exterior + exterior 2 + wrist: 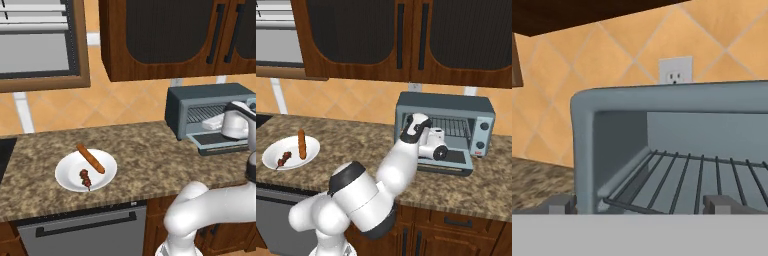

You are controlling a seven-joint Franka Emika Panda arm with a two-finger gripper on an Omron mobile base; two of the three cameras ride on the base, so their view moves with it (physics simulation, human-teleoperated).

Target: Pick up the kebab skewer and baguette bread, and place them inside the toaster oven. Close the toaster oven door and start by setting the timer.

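Observation:
A white plate (103, 179) on the granite counter carries the long orange-brown baguette bread (90, 158) and the short kebab skewer (85, 178); both also lie on the plate (312, 145) in the right base view as baguette (302, 144) and skewer (284, 159). The grey-blue toaster oven (200, 97) stands at the right with its door (454, 161) folded down flat. My gripper (640, 204) hovers over that door, facing the oven mouth and its wire rack (687, 180). It is open wide with nothing between the fingers, far from the plate.
Dark wooden cabinets (371, 35) hang low above the oven. Two knobs (483, 126) sit on the oven's right front. A wall outlet (675, 71) is behind the oven. A dishwasher (82, 232) sits under the counter, and a dark stovetop edge (5, 150) is at far left.

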